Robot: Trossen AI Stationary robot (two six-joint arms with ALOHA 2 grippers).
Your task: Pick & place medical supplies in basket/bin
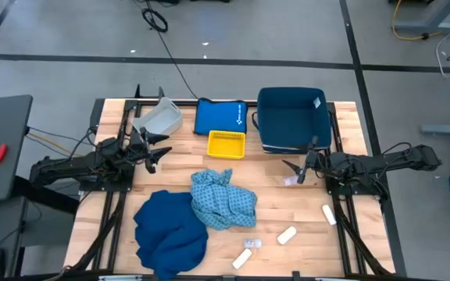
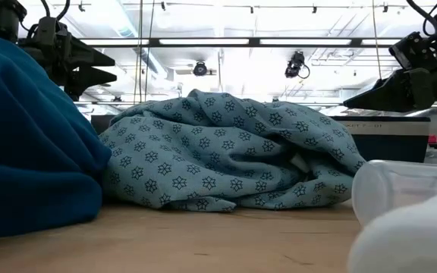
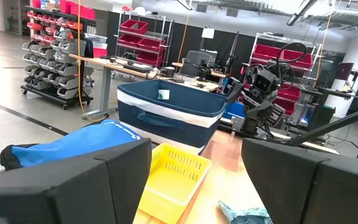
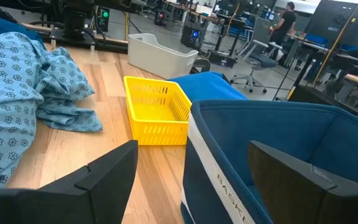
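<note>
- Patterned light-blue cloth [image 1: 221, 199] bunched at table centre, touching the plain dark-blue cloth [image 1: 170, 230] on its left; white rolls [image 1: 287, 234] scattered near the front right edge
- Yellow basket [image 1: 226, 144] just behind the cloths, between grey bin [image 1: 159, 119] and dark-blue bin [image 1: 293, 119]; blue pouch [image 1: 219, 117] beside it
- Left gripper [image 1: 156, 150] hovering near the grey bin, jaws spread, empty; right gripper [image 1: 299, 169] before the dark-blue bin, jaws spread, empty

Dark letters "BASKE", cut off, run along the navy bin's [image 4: 272, 162] pale band.
</note>
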